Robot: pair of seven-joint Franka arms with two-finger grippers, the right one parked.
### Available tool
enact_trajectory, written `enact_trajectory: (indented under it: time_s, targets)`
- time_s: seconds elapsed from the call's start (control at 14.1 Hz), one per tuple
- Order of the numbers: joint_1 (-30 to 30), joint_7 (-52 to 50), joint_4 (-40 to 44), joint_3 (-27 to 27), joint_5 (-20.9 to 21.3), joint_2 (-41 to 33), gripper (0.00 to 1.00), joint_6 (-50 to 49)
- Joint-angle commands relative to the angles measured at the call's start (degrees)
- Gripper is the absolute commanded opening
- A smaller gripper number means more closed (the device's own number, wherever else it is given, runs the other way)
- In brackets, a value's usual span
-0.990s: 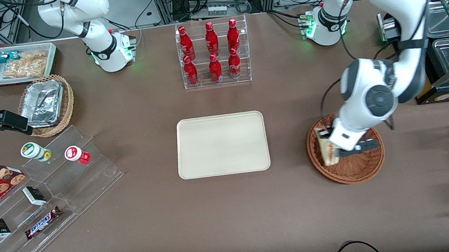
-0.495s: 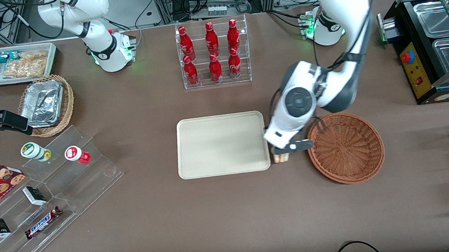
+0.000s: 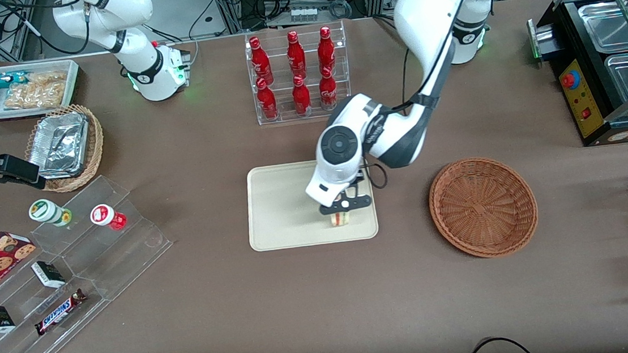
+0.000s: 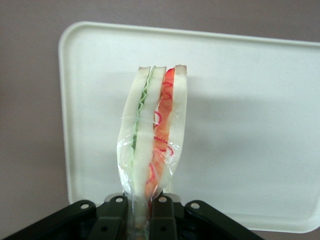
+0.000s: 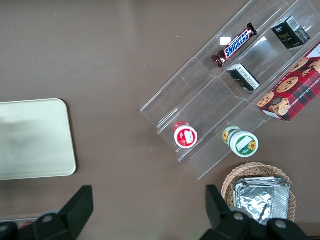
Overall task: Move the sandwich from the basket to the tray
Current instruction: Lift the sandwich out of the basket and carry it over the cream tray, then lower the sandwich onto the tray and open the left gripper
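Your gripper (image 3: 342,211) is hanging over the tray (image 3: 276,202), above the corner that's nearest the front camera and closest to the basket (image 3: 483,206). It's clamped tight on the sandwich (image 3: 340,218); in the wrist view you can see the two fingers (image 4: 116,216) pinching the narrow end of the wedge (image 4: 152,150), with the clear wrap bunched up between them. The sandwich hangs cut edge out, so you get the white bread slices with green filling on one side and red on the other. The tray (image 4: 250,100) fills most of the background under it. Can't tell from either view whether the sandwich is touching the tray surface or hovering just above it.

The basket sits on the table toward the working arm's end, well apart from the tray, with nothing in it. The rack of red bottles (image 3: 297,74) stands farther from the front camera than the tray.
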Motion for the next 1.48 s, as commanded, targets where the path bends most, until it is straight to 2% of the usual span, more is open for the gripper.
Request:
enact_trajectory:
  time_s: [0.0,0.28,0.35,0.42,0.49,0.78,0.85,0.92,1.13,1.41]
  targets:
    - [-3.22,-2.41,4.11,0.92,-0.63,3.69,0.03,-0.96]
    - [-4.89,-4.08,3.68,0.92,-0.54,5.55,0.05,4.32]
    - [-4.89,-3.9,3.67,0.92,-0.45,5.72,0.09,4.33]
    - [-4.81,-3.82,3.67,0.92,-0.45,5.72,0.35,4.33]
    - [-4.72,-3.55,3.67,0.92,-0.54,5.72,0.98,4.33]
    - [-4.72,-4.34,3.76,1.27,0.25,2.75,1.0,2.66]
    - [-4.2,-4.43,4.2,1.62,0.6,0.73,1.0,-1.87]
    - [-4.1,-4.69,3.68,2.14,2.86,-0.77,1.0,-3.05]
    - [-3.49,-7.68,1.58,4.87,3.24,-5.16,1.0,-9.28]
    - [5.1,3.62,-9.3,4.88,2.63,-14.2,1.0,-8.86]
